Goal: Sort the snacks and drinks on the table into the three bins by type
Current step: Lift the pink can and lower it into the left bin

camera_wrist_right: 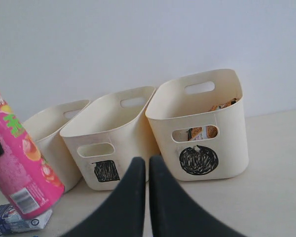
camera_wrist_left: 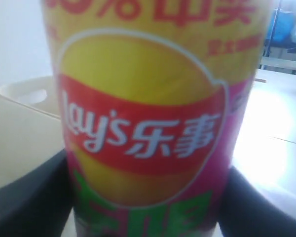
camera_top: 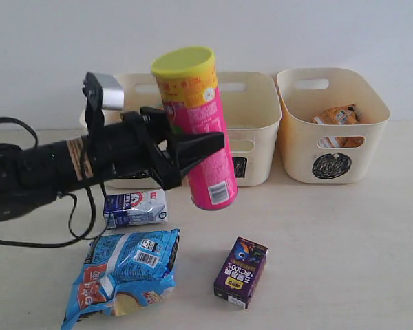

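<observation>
Open tabletop (camera_top: pixel 344 254) right of purple carton (camera_top: pixel 241 272), bins (camera_top: pixel 258 113) walling the back, pink canister (camera_top: pixel 196 103) aloft before the middle one, blue bag (camera_top: pixel 124 271) and blue-white carton (camera_top: pixel 134 208) crowding front-left.

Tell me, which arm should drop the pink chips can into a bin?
Left. The left fingers grip the pink canister, lifted in front of the bins. The right fingers are shut and empty.

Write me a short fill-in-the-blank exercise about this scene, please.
The left gripper holds the tall pink chip canister with the ___ lid.
The orange-brown crinkly bag lies in the cream plastic bin marked with a black ___.
The small box carton with the yellow label is dark ___.
Missing words: yellow, circle, purple.
</observation>
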{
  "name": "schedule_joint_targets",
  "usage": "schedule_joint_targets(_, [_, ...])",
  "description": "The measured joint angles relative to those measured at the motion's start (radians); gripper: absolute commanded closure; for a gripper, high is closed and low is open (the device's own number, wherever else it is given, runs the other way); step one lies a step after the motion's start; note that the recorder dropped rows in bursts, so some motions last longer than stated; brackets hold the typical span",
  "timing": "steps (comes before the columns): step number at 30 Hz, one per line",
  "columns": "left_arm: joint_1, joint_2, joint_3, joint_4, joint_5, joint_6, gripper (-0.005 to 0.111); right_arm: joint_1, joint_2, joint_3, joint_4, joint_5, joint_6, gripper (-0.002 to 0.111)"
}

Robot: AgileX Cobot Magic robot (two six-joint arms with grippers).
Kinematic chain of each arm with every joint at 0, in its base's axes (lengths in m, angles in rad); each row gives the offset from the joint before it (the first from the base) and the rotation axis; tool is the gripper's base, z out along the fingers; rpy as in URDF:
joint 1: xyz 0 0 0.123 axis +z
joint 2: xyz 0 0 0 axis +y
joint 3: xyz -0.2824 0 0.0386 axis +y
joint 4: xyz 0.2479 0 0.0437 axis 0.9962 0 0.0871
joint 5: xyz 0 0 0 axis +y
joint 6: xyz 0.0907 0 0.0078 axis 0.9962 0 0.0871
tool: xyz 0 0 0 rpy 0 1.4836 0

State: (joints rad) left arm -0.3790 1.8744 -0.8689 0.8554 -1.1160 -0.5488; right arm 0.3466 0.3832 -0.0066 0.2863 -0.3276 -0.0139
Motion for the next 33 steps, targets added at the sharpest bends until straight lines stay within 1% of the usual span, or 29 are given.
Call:
schedule_joint_targets(2, [0.000, -0.107, 0.000, 0.006, 0.118, -0.024, 0.103, 0.000, 0.000, 0.000, 0.000, 0.000, 0.002, 0.108])
schedule_joint_targets(4, [0.000, -0.221, -0.003, -0.001, 0.294, -0.033, 0.103, 0.000, 0.000, 0.000, 0.000, 0.000, 0.002, 0.108])
schedule_joint_targets(5, [0.000, -0.259, -0.007, -0.015, 0.351, -0.033, 0.103, 0.000, 0.000, 0.000, 0.000, 0.000, 0.002, 0.108])
schedule_joint_targets(6, [0.000, -0.294, -0.014, -0.037, 0.438, -0.033, 0.103, 0.000, 0.000, 0.000, 0.000, 0.000, 0.002, 0.108])
schedule_joint_targets(9, [0.000, -0.368, -0.055, -0.098, 0.610, -0.033, 0.103, 0.000, 0.000, 0.000, 0.000, 0.000, 0.002, 0.108])
schedule_joint_targets(11, [0.000, -0.385, -0.089, -0.113, 0.681, -0.031, 0.103, 0.000, 0.000, 0.000, 0.000, 0.000, 0.002, 0.108])
schedule_joint_targets(15, [0.000, -0.388, -0.173, -0.129, 0.759, -0.029, 0.103, 0.000, 0.000, 0.001, 0.000, 0.000, 0.002, 0.108])
schedule_joint_targets(19, [0.015, -0.343, -0.271, -0.183, 0.793, -0.021, 0.103, 0.000, 0.000, 0.001, 0.000, 0.000, 0.002, 0.108])
schedule_joint_targets(27, [0.089, -0.154, -0.454, -0.220, 0.826, -0.010, 0.103, 0.000, 0.000, 0.002, 0.000, 0.000, 0.004, 0.108])
schedule_joint_targets(33, [0.118, 0.016, -0.578, -0.220, 0.861, -0.010, 0.103, 0.000, 0.000, 0.002, 0.000, 0.000, 0.004, 0.108])
